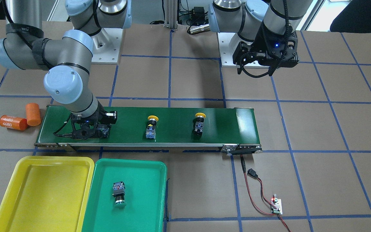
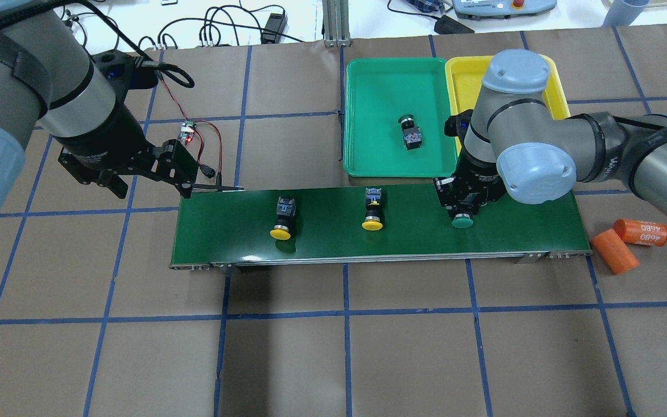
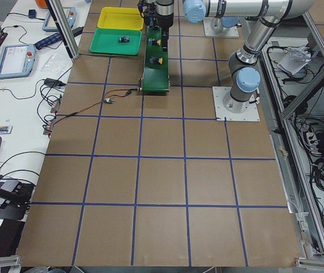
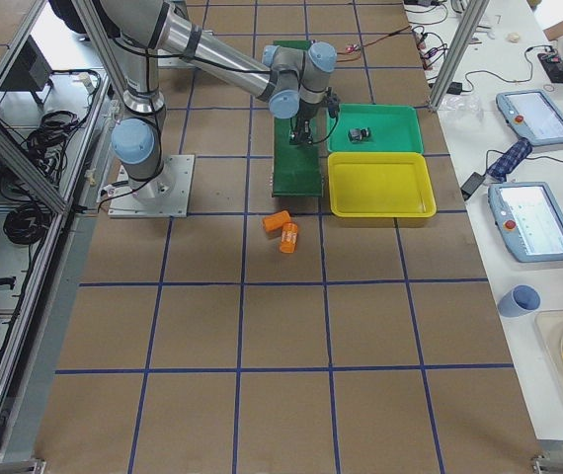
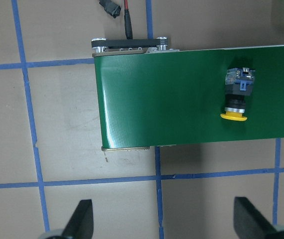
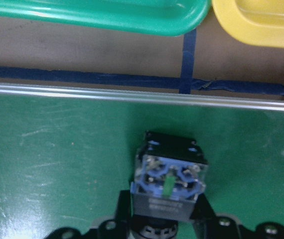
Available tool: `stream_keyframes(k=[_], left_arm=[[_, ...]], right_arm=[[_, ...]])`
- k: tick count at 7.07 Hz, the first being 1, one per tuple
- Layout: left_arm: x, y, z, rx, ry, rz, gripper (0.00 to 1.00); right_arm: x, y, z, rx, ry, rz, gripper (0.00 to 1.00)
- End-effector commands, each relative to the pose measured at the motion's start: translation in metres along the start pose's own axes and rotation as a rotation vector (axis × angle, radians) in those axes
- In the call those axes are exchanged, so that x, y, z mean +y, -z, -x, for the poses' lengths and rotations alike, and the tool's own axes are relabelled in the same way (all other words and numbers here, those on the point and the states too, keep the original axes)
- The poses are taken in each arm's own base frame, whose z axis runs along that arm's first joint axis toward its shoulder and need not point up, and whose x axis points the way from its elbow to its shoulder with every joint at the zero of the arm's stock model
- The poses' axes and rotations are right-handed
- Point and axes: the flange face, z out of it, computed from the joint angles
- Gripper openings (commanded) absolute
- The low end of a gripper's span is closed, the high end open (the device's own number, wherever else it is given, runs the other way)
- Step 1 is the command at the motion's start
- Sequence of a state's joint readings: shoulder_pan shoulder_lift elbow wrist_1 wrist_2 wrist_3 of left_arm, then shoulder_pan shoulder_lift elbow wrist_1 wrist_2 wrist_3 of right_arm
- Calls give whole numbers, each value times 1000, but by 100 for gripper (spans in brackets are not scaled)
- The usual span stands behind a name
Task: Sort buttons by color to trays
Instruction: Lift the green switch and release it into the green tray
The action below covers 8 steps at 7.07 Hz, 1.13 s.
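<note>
My right gripper [image 2: 461, 209] is down on the green conveyor belt [image 2: 322, 240], closing on a green-capped button [image 2: 462, 220]. The right wrist view shows that button's black-and-clear body [image 6: 169, 181] between the fingers. Two yellow-capped buttons [image 2: 282, 223] [image 2: 373, 212] lie on the belt, left of the gripper in the overhead view. Another green button [image 2: 410, 133] lies in the green tray [image 2: 362, 116]. Beside that tray is the yellow tray [image 1: 43, 193], which holds nothing. My left gripper [image 5: 162, 219] hangs open above the table, off the belt's other end.
Two orange cylinders [image 2: 614, 250] [image 2: 641, 231] lie on the table past the belt's end near the right arm. A small circuit board [image 2: 187, 132] with red and black wires lies by the belt's other end. Blue tape lines cross the brown tabletop.
</note>
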State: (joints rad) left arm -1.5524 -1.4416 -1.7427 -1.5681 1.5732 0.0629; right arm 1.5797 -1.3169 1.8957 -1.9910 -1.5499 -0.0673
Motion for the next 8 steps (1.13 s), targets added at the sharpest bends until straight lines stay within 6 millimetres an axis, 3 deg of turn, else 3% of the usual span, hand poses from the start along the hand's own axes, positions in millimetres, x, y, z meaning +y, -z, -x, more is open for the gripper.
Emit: stream_keyframes(k=[1,2,4,5,6,7,8], left_arm=[[4,-6,-1,4,0,6,100],[3,-7,-1,4,2,7,100],[3,-7,0,3,2,9,100],[3,-8,-1,5,6,10,100],[3,-7,-1,4,5,9,100],[3,-7,0,3,3,9,100],[4,-8,0,3,3,12,100]], right_arm=[[-8,11,-4,3,12,-40,5],[-31,34,-4,10,34,-146,6],[-104,55,-5,-13,73,-253,10],[-136,52,-7,-16,74,-272,13],[-153,55,-8,-16,72,-292,24],[-154,53,-9,-13,70,-289,56],[-154,53,-11,-15,64,-286,98]])
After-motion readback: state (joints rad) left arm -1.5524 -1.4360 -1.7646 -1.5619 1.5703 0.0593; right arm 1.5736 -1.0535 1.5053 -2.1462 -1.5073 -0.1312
